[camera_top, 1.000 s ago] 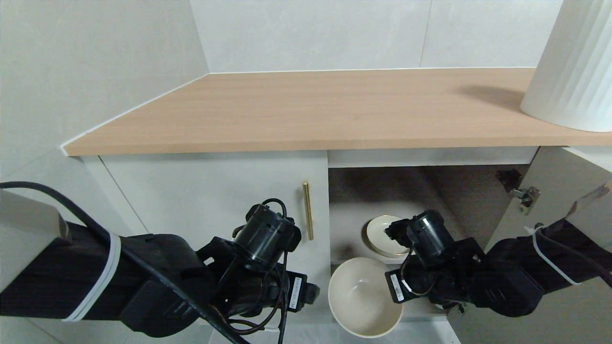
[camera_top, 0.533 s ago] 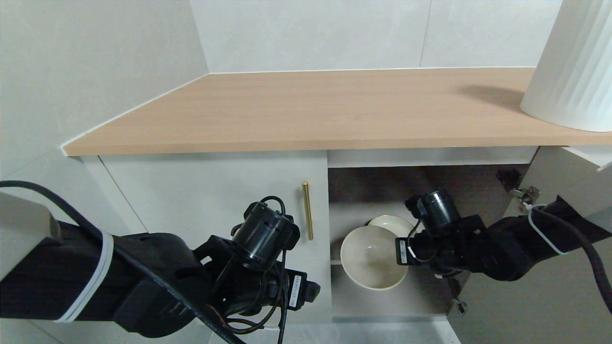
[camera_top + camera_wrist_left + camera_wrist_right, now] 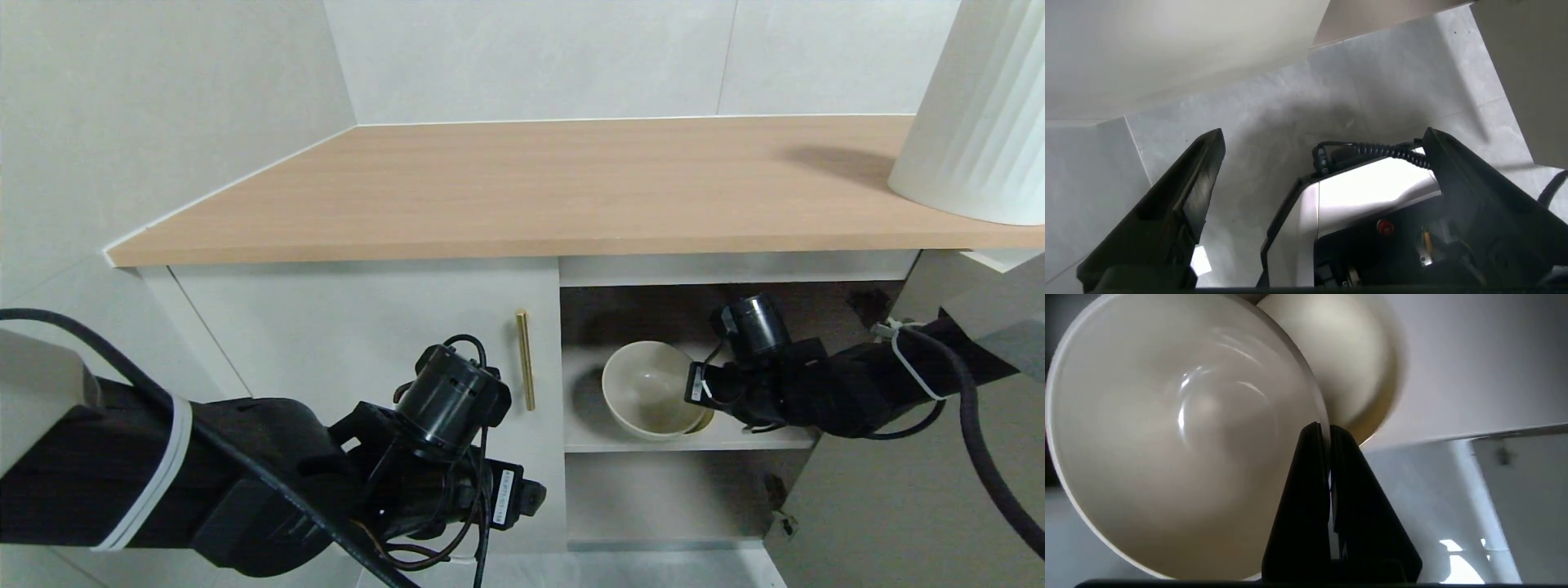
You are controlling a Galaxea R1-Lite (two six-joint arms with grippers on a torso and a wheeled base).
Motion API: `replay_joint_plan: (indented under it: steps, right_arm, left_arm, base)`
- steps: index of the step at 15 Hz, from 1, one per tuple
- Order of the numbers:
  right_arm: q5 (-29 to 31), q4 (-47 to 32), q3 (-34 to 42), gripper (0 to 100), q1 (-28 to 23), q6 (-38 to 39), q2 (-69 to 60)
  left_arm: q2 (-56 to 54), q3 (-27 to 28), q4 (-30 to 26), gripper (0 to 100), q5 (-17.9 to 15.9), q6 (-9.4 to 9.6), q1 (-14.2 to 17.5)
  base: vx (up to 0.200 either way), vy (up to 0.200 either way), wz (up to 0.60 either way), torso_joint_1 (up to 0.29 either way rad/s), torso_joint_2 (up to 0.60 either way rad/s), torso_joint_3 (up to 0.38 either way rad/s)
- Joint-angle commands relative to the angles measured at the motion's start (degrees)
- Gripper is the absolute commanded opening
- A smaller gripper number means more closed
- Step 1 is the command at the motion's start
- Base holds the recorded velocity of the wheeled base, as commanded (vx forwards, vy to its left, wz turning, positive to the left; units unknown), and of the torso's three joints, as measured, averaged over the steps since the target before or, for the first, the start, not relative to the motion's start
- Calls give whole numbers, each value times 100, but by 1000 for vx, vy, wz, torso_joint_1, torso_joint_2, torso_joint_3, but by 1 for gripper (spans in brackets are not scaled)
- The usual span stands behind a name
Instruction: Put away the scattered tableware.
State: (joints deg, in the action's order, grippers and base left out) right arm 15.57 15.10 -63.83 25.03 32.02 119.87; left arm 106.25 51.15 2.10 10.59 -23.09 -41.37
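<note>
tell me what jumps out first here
A cream bowl, its rim pinched by the right gripper, is at the upper shelf, by a plate. The left gripper hangs open before the closed cabinet door, and a white ribbed vessel stands at the right of the countertop.

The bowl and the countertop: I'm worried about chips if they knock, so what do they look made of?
The bowl: probably glazed ceramic, though glossy melamine is possible; cream, smooth, bright highlights inside.
The countertop: wood or wood-look laminate, matte; pale brown, straight grain lines, no glare.
</note>
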Motion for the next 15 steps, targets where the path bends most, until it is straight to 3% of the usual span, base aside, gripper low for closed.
replay_joint_plan:
  steps: [1,6,15]
  right_arm:
    - [148,10,-209,0,-130,67,212]
    - [315,1,-429,0,-376,181,458]
    - [386,-7,-446,0,-376,173,643]
  left_arm:
    - [1,0,1,100,4,-3,-2]
    - [9,0,1,100,4,-3,-2]
    - [9,0,1,100,4,-3,7]
  base:
    - [0,0,0,0,0,0]
    - [0,0,0,0,0,0]
    - [0,0,0,0,0,0]
